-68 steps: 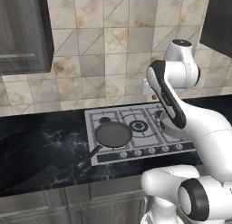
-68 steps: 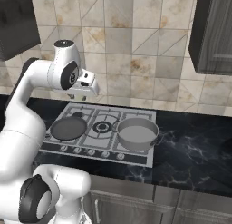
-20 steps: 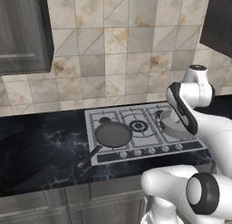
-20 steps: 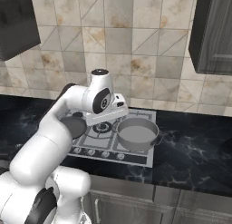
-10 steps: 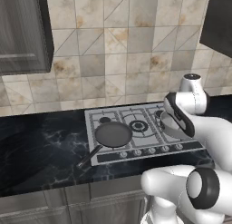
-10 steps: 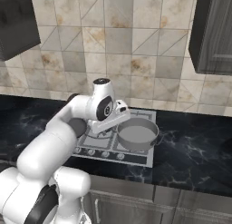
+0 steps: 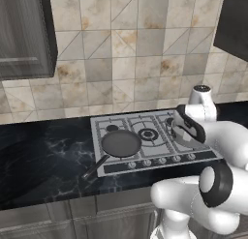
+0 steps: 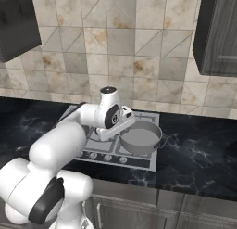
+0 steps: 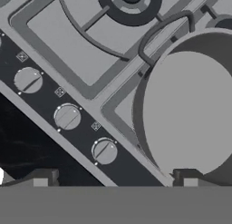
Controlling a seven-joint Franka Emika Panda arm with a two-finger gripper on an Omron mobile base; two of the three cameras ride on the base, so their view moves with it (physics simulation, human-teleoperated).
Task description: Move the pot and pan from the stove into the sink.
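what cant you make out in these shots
- pot: in the left base view the arm hides most of it; in the hand view the right edge cuts it off.
- gripper: just the fingertips peek up at the hand view's bottom; open.
- knobs: markings too small.

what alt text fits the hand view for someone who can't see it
Looking down at the stove, the open gripper hovers over the near rim of the silver-grey pot, with three front knobs running diagonally to the left.
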